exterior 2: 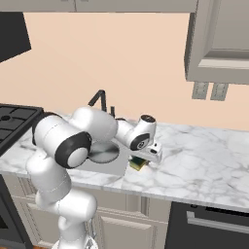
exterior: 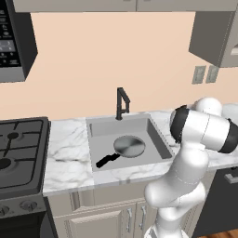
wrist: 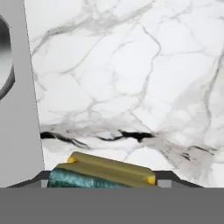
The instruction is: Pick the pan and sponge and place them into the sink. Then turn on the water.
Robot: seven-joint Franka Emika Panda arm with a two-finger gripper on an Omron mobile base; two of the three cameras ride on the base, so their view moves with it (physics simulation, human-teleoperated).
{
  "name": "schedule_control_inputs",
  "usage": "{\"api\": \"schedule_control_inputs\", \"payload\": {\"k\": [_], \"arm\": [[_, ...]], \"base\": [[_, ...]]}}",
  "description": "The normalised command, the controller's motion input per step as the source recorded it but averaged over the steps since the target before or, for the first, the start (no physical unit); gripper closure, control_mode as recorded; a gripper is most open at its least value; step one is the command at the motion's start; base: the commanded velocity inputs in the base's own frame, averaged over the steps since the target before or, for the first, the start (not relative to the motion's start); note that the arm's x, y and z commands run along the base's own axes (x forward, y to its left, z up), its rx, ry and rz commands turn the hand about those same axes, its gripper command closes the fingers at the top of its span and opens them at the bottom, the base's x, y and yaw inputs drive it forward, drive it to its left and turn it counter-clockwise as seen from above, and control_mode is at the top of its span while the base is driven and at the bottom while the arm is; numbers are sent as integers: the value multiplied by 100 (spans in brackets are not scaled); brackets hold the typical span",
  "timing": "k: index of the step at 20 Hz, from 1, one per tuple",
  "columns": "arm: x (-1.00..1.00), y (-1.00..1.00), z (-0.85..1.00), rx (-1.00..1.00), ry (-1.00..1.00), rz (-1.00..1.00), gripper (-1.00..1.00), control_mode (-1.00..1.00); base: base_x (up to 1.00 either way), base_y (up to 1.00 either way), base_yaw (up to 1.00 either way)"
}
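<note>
The grey pan [exterior: 129, 146] lies in the sink [exterior: 155, 135], its black handle pointing to the front left; its rim [wrist: 4, 57] shows past the basin wall [wrist: 19, 109] in the hand view. My gripper [exterior 2: 141, 163] hangs over the marble counter just right of the basin, shut on the yellow and green sponge [exterior 2: 138, 164]. In the hand view the sponge [wrist: 103, 173] sits across the gap between the two dark fingertips. The black faucet [exterior: 122, 104] stands behind the basin, and no water runs from it.
A black stove [exterior: 18, 148] sits left of the sink. Bare marble counter [exterior 2: 204, 160] stretches to the right, with two wall outlets [exterior 2: 209, 91] above it. An upper cabinet [exterior 2: 219, 39] hangs at the right.
</note>
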Motion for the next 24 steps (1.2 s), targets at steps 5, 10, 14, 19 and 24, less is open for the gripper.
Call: {"api": "schedule_control_inputs", "payload": {"k": [5,10,14,19,24], "arm": [[-7,31,34,-1,-2,0,100,-100],[-1,37,15,3,1,0,100,-100],[2,36,1,7,3,0,100,-100],[3,33,0,9,2,0,100,-100],[2,33,0,9,0,0,100,-100]], "base": [[0,0,0],[0,0,0],[0,0,0],[0,0,0],[0,0,0]]}}
